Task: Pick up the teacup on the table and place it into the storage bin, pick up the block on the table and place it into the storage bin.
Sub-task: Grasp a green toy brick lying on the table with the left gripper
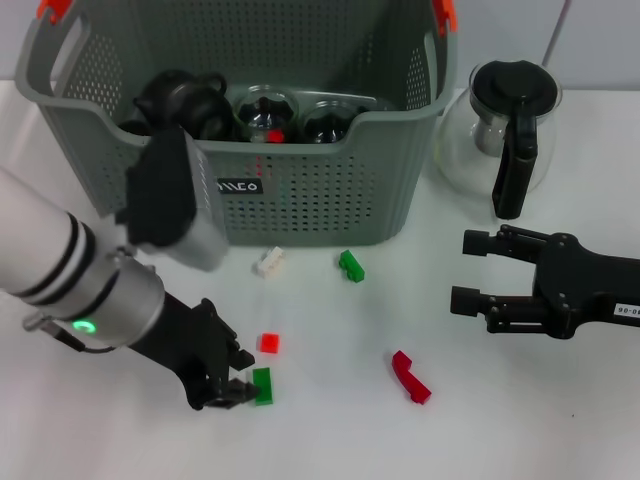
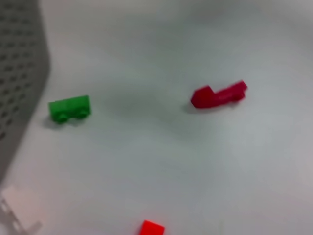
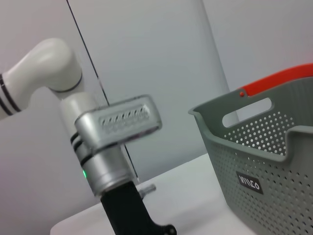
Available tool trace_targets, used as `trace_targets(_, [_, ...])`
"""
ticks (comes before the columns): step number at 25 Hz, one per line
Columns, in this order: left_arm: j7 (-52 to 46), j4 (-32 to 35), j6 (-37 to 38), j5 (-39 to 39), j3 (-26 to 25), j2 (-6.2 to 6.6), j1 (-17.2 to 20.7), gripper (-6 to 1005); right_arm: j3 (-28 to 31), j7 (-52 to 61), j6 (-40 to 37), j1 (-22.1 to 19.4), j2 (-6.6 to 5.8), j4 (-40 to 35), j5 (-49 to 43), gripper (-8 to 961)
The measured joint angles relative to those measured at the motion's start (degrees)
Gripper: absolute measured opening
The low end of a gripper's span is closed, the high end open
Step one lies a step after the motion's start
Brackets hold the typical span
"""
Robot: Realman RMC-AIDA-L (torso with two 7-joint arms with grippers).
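The left gripper (image 1: 240, 385) is lowered to the table and opening at a green block (image 1: 263, 385), presumably for carrying to the storage bin (image 1: 300, 200) well beyond it, while the right gripper (image 1: 470, 270) is held released and idle beside the bin.

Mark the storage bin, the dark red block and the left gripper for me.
storage bin (image 1: 330, 200), head view, on its perforated front wall.
dark red block (image 1: 410, 377), head view, on the middle of the block.
left gripper (image 1: 238, 385), head view, between its fingertips, at a green block.
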Motion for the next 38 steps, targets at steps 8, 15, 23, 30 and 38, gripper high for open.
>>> trace_targets(8, [2.3, -2.7, -7.5, 2.5, 9.6, -0.08, 3.5, 386, 0.0, -0.1, 0.1, -0.3, -0.01, 0.1, 0.0, 940])
trace_targets(15, [1.3, -3.6, -7.2, 2.7, 9.6, -0.07, 3.6, 626, 0.0, -0.1, 0.1, -0.4, -0.01, 0.1, 0.1, 940])
trace_targets(23, [-6.4, -5.3, -6.7, 2.8, 10.0, -0.13, 3.3, 626, 0.0, 0.2, 0.1, -0.1, -0.01, 0.0, 0.1, 940])
trace_targets(30, [-21.8, -7.1, -3.9, 3.1, 10.3, 0.02, 2.0, 627, 0.0, 0.2, 0.1, -0.2, -0.03, 0.1, 0.1, 940])
trace_targets(38, [-31.7, -7.5, -3.8, 6.2, 13.4, -0.05, 1.2, 625, 0.0, 0.0, 0.1, -0.2, -0.09, 0.2, -0.1, 940])
